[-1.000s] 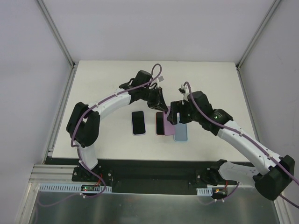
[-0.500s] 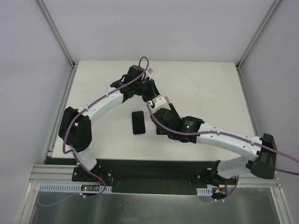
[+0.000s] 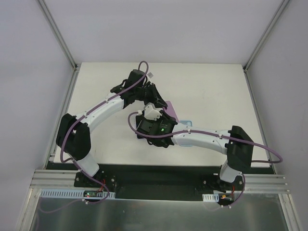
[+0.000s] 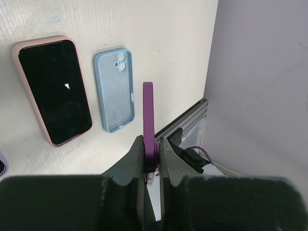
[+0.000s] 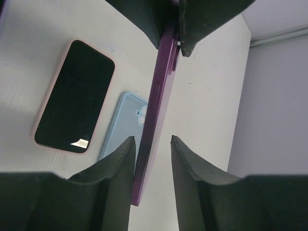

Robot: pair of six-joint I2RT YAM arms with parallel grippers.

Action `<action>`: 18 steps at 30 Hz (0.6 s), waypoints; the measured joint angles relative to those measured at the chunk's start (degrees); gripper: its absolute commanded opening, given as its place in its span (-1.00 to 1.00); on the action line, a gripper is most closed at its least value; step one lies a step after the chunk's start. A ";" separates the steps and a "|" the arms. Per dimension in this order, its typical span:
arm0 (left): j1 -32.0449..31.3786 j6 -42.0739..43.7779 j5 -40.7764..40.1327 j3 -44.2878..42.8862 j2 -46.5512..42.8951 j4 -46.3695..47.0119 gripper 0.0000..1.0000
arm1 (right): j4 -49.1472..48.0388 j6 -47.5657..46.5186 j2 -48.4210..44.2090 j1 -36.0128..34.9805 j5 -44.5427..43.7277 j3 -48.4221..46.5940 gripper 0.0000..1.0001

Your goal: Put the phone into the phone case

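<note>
White table enclosed by pale grey walls and aluminium framing.

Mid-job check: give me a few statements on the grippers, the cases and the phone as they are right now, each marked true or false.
1. The left gripper is clamped on the purple case, holding it edge-on above the table. True.
2. The light blue case has a phone in it. False: it lies empty, its inside and camera cutout showing.
3. The right gripper has a finger on either side of the purple case. True; a gap shows on one side.
4. The pink-cased phone lies face down. False: its dark screen faces up.
</note>
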State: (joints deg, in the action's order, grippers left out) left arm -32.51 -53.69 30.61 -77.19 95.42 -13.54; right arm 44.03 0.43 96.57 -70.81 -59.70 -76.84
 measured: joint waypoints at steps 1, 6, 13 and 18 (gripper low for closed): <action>0.00 -0.22 -0.13 0.02 -0.35 0.02 -1.00 | 0.55 0.33 0.33 0.00 -0.61 -0.22 -0.34; 0.37 -1.40 -0.70 0.13 -1.27 0.11 -1.00 | 2.78 2.36 1.75 -0.35 -3.13 -1.33 -0.70; 0.74 -3.28 -0.98 0.33 -1.27 -0.52 -0.50 | 3.65 3.43 2.54 -0.79 -6.29 -1.36 -0.97; 0.74 -1.20 -0.76 0.33 -1.51 -0.31 0.32 | 3.45 3.13 2.51 -1.01 -5.90 -1.05 -0.97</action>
State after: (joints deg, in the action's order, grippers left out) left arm -31.77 -54.89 29.85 -76.86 93.91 -13.85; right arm 47.48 3.55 99.09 -71.81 -65.60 -77.89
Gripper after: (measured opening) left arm 0.514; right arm 0.069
